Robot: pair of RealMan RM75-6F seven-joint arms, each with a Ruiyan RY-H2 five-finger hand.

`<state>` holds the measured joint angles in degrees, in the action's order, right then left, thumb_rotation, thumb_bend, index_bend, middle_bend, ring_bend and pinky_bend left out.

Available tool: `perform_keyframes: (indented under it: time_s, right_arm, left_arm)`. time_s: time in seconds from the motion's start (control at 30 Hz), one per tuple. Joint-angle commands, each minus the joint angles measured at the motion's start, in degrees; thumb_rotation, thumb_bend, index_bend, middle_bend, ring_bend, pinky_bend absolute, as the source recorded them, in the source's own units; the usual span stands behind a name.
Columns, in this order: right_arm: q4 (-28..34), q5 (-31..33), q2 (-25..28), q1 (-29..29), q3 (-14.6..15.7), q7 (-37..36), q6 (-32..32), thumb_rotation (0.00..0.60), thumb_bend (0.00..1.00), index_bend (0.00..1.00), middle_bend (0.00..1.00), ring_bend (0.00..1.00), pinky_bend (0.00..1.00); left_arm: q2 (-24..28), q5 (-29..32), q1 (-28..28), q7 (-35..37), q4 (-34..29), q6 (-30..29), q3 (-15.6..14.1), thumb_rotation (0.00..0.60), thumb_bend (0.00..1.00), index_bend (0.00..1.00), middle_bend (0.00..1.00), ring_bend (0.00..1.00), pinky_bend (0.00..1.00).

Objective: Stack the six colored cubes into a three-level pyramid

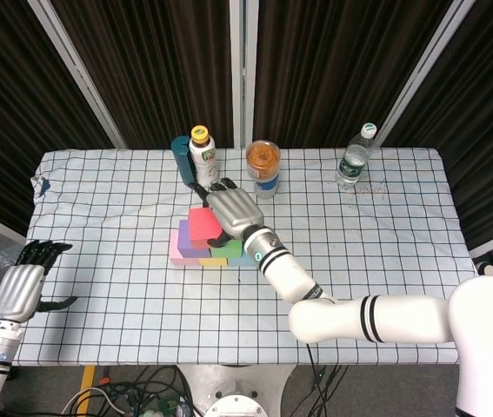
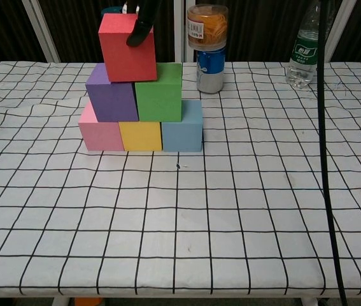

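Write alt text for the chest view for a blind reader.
A red cube, gripped from above by the right hand's fingers, sits atop purple and green cubes, over a pink, yellow, blue row on a checked tablecloth.
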<state>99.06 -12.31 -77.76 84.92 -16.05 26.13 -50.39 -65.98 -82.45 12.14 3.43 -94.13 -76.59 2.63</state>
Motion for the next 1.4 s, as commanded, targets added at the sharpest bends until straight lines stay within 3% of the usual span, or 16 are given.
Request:
perform_keyframes:
  time_s: [0.03, 0.97, 1.07, 1.27, 1.4]
  right_arm:
    - [-0.1, 0.5, -0.4, 0.2, -0.2, 0.3, -0.1, 0.600, 0.18, 0.00, 0.39, 0.11, 0.03]
    - [-1.1, 2.5, -1.5, 0.2, -0.9, 2.7, -0.3, 0.600, 0.18, 0.00, 0.36, 0.10, 0.01]
    - [-1.3, 2.9, -1.7, 0.4, -0.7, 3.3, -0.3, 0.600, 0.18, 0.00, 0.33, 0.08, 0.00]
    - [-1.0, 3.0, -1.5, 0.2, -0.7, 3.4, 0.4, 0.600, 0.16, 0.00, 0.16, 0.01, 0.00]
    - [-0.6, 2.8, -1.2, -0.1, -0.8, 3.2, 0.3, 0.600, 0.15, 0.00, 0.13, 0.00, 0.00]
  left_arm:
    - [0.0, -0.1, 0.0, 0.2, 0.0, 0.0, 0.0, 0.600, 0.06, 0.18, 0.16, 0.10, 0.07]
    - [0.0, 0.0, -0.2, 0.7, 0.3, 0.1, 0.0, 0.600, 0.06, 0.18, 0.16, 0.10, 0.07]
    - [-0.1, 0.0, -0.1, 0.8, 0.5, 0.3, 0.1, 0.600, 0.06, 0.18, 0.16, 0.10, 0.07]
    - [-0.2, 0.0, -0.2, 0.9, 0.7, 0.1, 0.2, 0.600, 0.06, 0.18, 0.16, 0.10, 0.07]
    - [-0.3, -0.1, -0.2, 1.0, 0.8, 0.0, 0.1, 0.600, 0.06, 0.18, 0.16, 0.10, 0.07]
